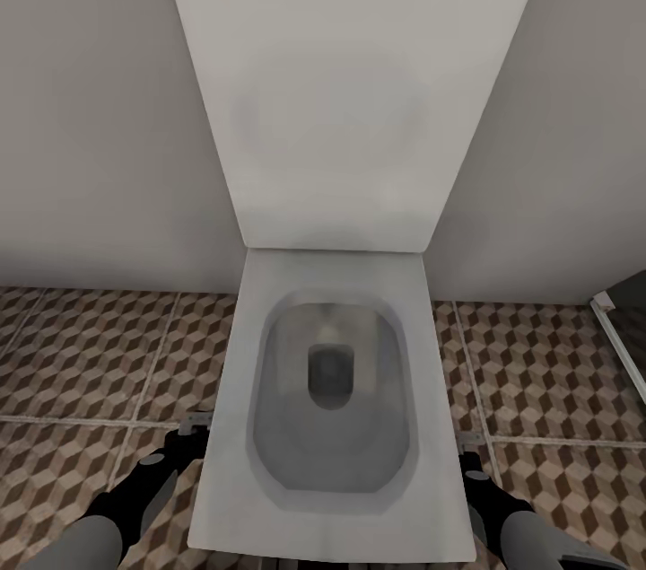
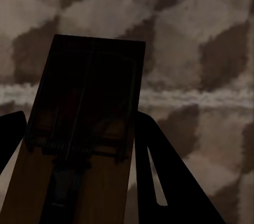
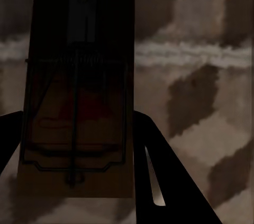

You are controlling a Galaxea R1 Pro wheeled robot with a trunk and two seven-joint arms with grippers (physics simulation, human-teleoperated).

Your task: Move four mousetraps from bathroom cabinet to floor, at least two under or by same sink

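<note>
Cube-patterned bathroom floor, each gripper, left and right, pinching a brown wooden mousetrap, dark wire spring

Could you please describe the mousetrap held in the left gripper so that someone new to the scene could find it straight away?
Start at the white toilet against the wall; the left gripper hangs beside its bowl, above the cube-patterned bathroom floor. Between its dark fingers sits the mousetrap, a flat brown wooden rectangle with a wire spring and bar. Its twin, the other mousetrap, sits in the right gripper, across the bowl.
</note>
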